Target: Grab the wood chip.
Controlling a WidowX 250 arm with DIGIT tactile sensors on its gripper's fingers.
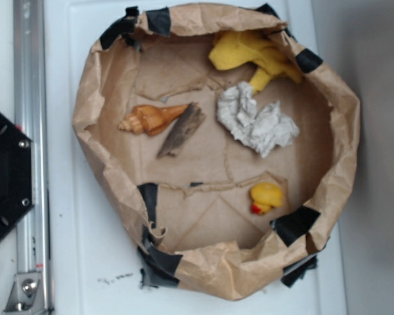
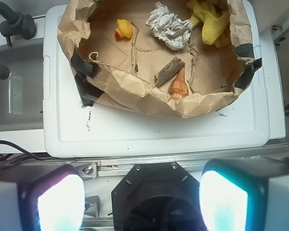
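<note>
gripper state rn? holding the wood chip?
Gripper: open, jaws wide apart, empty. Wood chip lies in the paper bin, untouched.

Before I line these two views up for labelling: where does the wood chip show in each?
Exterior: wood chip lies left of centre on the paper basin's floor, touching the seashell's right side.
Wrist: wood chip sits right of centre, near the basin's lower wall, just above the seashell.
Shared landmark: the seashell.
</note>
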